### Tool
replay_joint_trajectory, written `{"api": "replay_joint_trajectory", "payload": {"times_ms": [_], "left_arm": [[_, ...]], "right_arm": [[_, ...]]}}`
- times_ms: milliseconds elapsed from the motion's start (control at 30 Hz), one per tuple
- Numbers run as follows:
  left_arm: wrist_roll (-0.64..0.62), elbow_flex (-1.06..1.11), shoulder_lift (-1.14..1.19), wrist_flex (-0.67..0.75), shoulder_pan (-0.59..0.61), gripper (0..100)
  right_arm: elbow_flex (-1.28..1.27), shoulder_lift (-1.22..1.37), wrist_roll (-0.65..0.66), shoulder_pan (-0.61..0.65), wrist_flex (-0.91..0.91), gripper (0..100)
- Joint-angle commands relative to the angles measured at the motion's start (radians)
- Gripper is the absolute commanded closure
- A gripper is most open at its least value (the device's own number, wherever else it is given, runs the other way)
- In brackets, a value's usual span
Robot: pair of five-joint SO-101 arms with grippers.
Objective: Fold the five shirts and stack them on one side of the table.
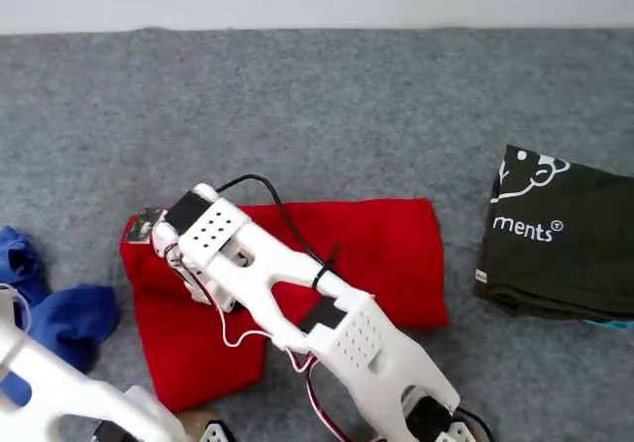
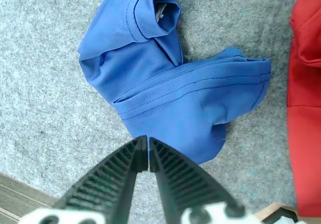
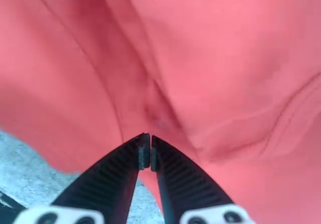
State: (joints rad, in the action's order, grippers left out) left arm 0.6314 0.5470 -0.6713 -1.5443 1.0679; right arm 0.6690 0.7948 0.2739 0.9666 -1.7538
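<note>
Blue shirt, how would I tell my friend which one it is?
Look down on the grey table and find the big red shirt in the middle. Go to the table's left side beside it: the blue shirt lies there, crumpled in a heap, not spread like the red one or folded like the dark shirt.

Spread shirt (image 1: 386,249) is lying mid-worktop (image 1: 297,95). Crumpled shirt (image 1: 74,318) is sitting to its left, near the edge, with a strip of worktop between them. Folded stack (image 1: 560,234) is resting at the far right, apart from the spread shirt. Right tool (image 3: 145,151) is hanging over the spread shirt's left end. Left tool (image 2: 148,153) is hanging over the crumpled shirt's edge.
</note>
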Motion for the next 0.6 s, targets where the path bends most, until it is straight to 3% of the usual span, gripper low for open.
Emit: {"api": "replay_joint_trajectory", "payload": {"times_ms": [0,333,567], "left_arm": [[0.006,-0.021,-0.031,-0.005,-0.003,99],[0.006,-0.021,-0.031,-0.003,-0.003,99],[0.006,-0.021,-0.031,-0.006,-0.003,99]], "right_arm": [[-0.008,-0.107,0.000,-0.019,-0.042,98.9],[-0.006,-0.059,0.066,-0.137,0.091,98.9],[-0.006,0.085,0.064,-0.047,0.038,98.9]]}}
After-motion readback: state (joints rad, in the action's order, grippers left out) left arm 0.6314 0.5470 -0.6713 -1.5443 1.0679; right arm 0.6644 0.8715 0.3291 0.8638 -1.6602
